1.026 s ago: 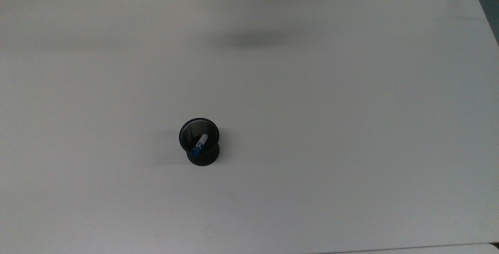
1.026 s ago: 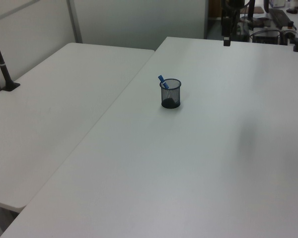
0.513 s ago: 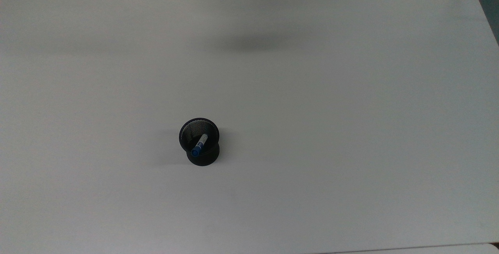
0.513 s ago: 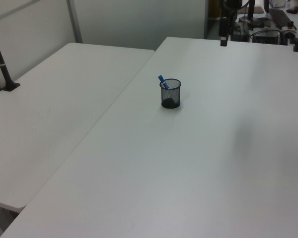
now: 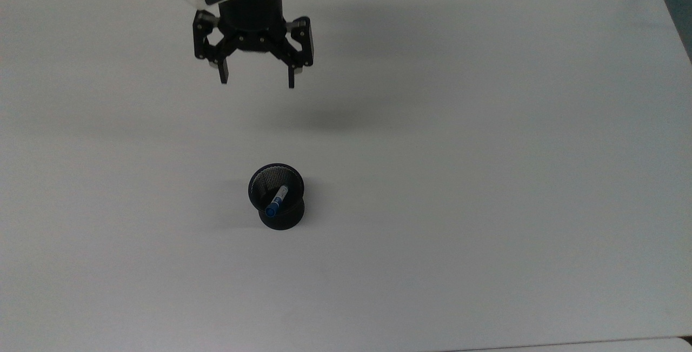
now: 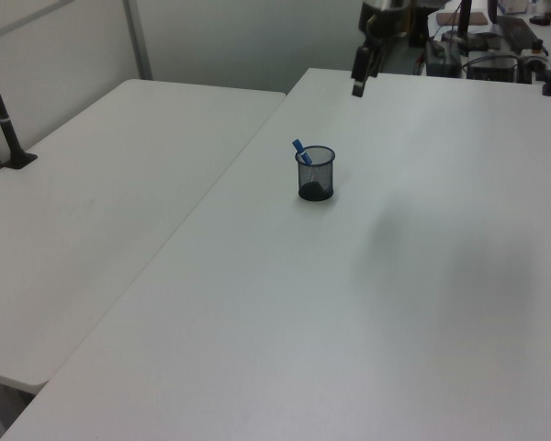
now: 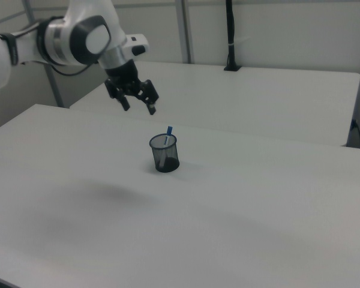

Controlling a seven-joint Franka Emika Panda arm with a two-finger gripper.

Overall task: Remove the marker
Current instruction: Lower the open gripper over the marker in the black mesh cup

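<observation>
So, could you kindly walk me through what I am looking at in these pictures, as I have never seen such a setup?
It is one robot arm whose two-finger pincer hangs open in the air, holding nothing. Three fixed cameras watch it: the top view looks down on the white table, while the left view and the right view look across it from opposite sides. On the table stands a black mesh cup, and a marker with a blue cap leans inside it, its end poking above the rim. The pincer is well apart from the cup.
</observation>
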